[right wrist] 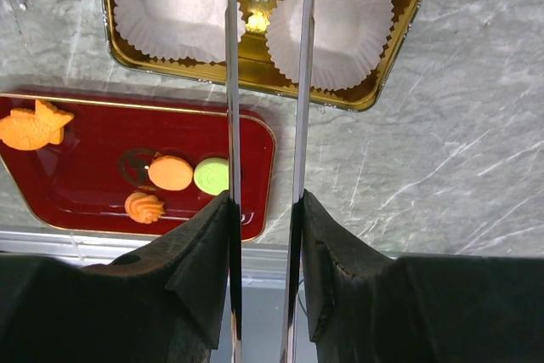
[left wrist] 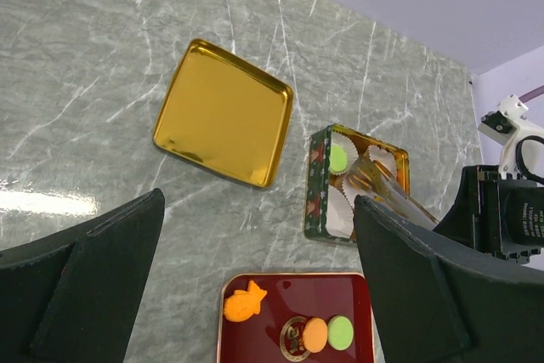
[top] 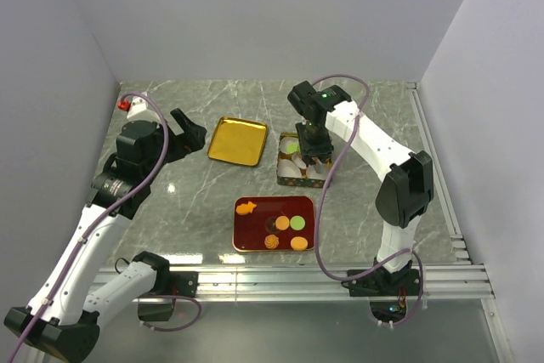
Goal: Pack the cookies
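Observation:
Several cookies lie on a dark red tray (top: 255,240): an orange fish (top: 246,207), an orange disc (top: 282,222), a green disc (top: 297,222) and an orange swirl (top: 272,242). One green cookie (left wrist: 338,157) sits in a paper cup inside the open tin (top: 284,178). My right gripper (top: 313,152) is over the tin, shut on metal tongs (right wrist: 231,82) whose blades reach over the white cups (right wrist: 170,2); their tips are out of view. My left gripper (top: 189,135) is open and empty, above the table left of the gold lid.
The gold tin lid (top: 238,141) lies upside down left of the tin. The red tray sits near the table's front edge, by the metal rail (top: 340,278). Grey walls close in the left, back and right sides.

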### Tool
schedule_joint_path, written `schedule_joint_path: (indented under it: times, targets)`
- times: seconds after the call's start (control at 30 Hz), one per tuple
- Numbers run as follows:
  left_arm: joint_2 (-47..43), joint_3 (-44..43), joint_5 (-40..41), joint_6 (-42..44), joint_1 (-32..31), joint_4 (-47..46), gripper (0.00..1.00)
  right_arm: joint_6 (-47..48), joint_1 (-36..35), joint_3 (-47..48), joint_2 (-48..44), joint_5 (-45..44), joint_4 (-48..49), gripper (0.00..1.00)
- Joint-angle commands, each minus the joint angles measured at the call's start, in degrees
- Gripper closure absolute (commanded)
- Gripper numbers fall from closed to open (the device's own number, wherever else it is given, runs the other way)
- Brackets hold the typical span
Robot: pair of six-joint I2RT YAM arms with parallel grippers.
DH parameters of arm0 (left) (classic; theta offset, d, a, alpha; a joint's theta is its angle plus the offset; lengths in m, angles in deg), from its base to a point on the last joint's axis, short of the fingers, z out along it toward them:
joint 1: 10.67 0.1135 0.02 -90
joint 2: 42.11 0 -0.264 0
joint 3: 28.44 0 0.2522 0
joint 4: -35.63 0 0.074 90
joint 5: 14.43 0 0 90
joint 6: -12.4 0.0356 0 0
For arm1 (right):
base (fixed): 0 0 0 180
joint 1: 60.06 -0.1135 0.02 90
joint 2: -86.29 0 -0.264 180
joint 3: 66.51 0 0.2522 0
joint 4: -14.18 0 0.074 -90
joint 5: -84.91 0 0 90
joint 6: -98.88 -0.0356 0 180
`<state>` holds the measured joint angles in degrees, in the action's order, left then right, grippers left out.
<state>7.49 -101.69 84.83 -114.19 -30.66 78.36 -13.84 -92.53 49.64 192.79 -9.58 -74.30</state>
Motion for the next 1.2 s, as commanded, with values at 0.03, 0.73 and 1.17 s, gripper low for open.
schedule_joint_path:
  times: [0.03,0.73,1.17]
  targets:
    - [0.3,-1.8,-0.5,0.6,-0.2,-0.4,0.01,-0.2,0.4,-0.3,-2.8,0.5,1.2,0.58]
    - [0.9,-2.0,-0.8,0.4,-0.2,-0.5,0.01,-0.7,0.3,5.9,-4.2,-0.8,-2.5,0.48]
    - [1.5,-1.9,-1.3,0.3,-0.2,-0.8,0.01,-0.2,-4.6,10.4,-5.7,3.7,-3.2,0.48]
